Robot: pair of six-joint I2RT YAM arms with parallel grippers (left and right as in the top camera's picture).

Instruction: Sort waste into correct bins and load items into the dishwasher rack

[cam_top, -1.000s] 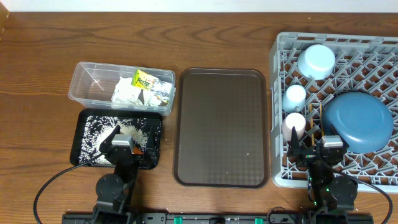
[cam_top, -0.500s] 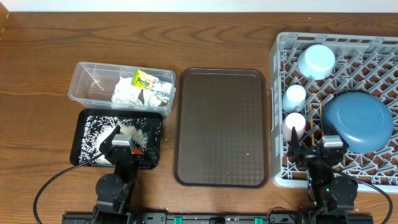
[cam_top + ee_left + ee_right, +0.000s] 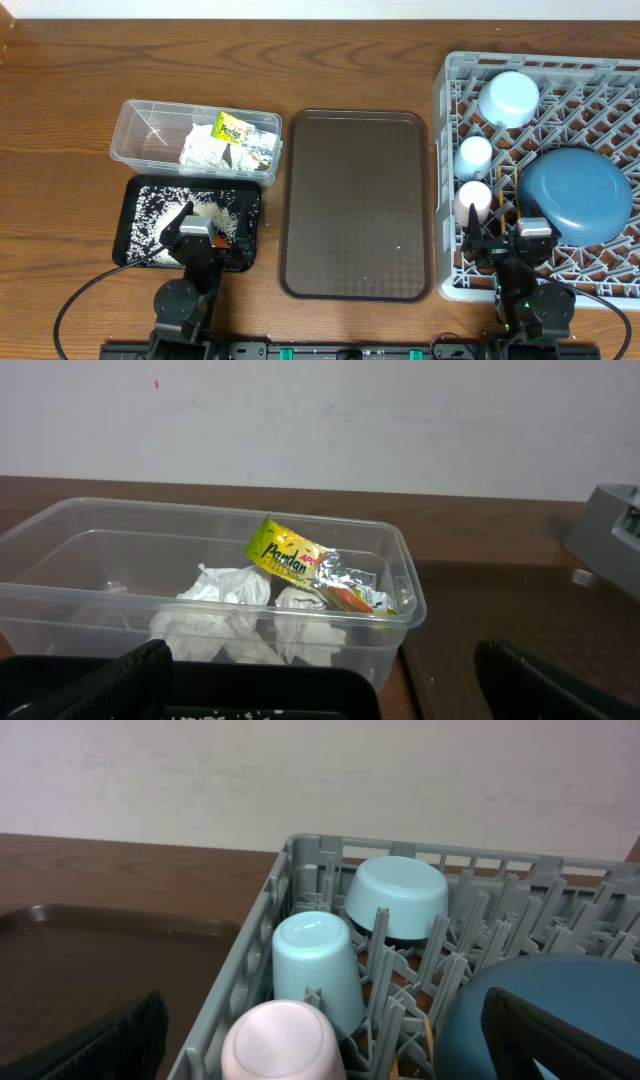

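- Waste check: the crumpled white paper napkin (image 3: 203, 150) and the small yellow-green snack packet (image 3: 231, 127) are found inside the clear plastic rectangular tub (image 3: 145, 125), at the far left of the table.
- Loose white rice grains (image 3: 158, 205) are spread over the shallow black rectangular tray (image 3: 124, 228), just in front of the tub. The small orange carrot cannot be identified with confidence, as the near corner of this tray is covered by the left arm.
- Rack check: the large square grey plastic dishwasher rack (image 3: 447, 120) is loaded. The light-blue bowl (image 3: 508, 98) is placed rim down at the far side. The light-blue cup (image 3: 473, 155) and the pale-pink cup (image 3: 473, 198) are inverted along the left column. The large dark-blue plate (image 3: 577, 195) is set beside them on the right.
- The wooden chopsticks are seen in the rack between the cups and the plate.
- No task object is seen on the larger brown serving tray (image 3: 355, 205) between bins and rack.
- The left gripper (image 3: 198, 230) is held well above the table at the near edge of the black tray, jaws spread wide, nothing grasped.
- The right gripper (image 3: 503, 238) is held well above the table at the near edge of the rack, jaws likewise spread wide and empty.
- Judgement: sorting and loading appear finished, or very nearly so.
- Next move, as judged: only the carrot needs to be confirmed. No further pick is called for unless it is found missing.
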